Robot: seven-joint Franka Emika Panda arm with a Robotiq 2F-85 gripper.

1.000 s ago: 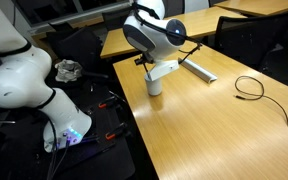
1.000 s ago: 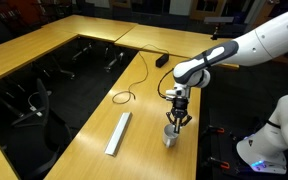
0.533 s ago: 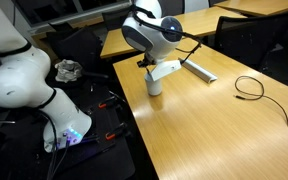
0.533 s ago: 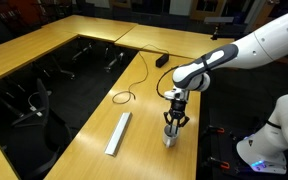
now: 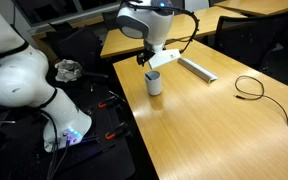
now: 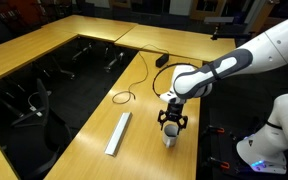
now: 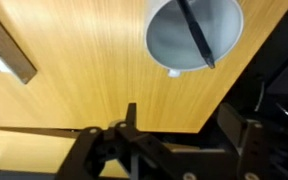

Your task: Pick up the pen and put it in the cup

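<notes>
One pen leans inside the white cup, which stands on the worktop near its edge. The gripper hangs directly above the cup, jaws apart and holding nothing. The placing looks done, with only the retreat to make. That calls for a straight lift, clear of the rim, so the cup isn't tipped.
</notes>
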